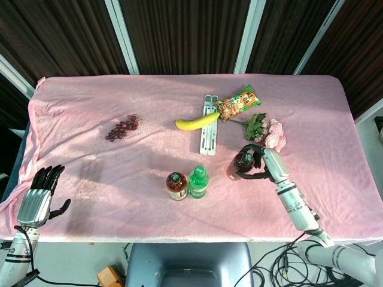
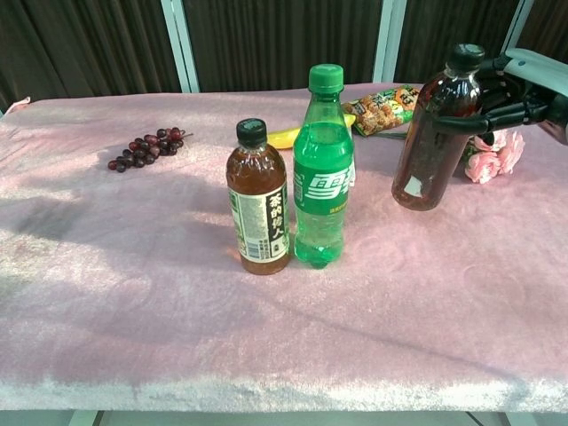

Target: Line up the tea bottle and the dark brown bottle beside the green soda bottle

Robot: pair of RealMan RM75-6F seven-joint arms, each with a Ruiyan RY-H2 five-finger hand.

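The green soda bottle [image 1: 198,182] [image 2: 321,169] stands upright near the table's front middle. Touching its left side is the tea bottle [image 1: 176,185] [image 2: 257,201], amber with a black cap. My right hand [image 1: 261,162] [image 2: 519,84] grips the dark brown bottle [image 1: 242,164] [image 2: 432,132] around its upper body; the bottle is tilted and lifted slightly, to the right of the soda bottle with a gap between them. My left hand [image 1: 42,192] hangs at the table's front left corner, fingers spread, holding nothing.
Pink flowers [image 1: 270,133] [image 2: 493,151] lie just behind the held bottle. A snack packet [image 1: 237,103], a banana [image 1: 197,121] and a white stand [image 1: 208,133] lie further back. Grapes [image 1: 122,127] [image 2: 146,145] sit at the left.
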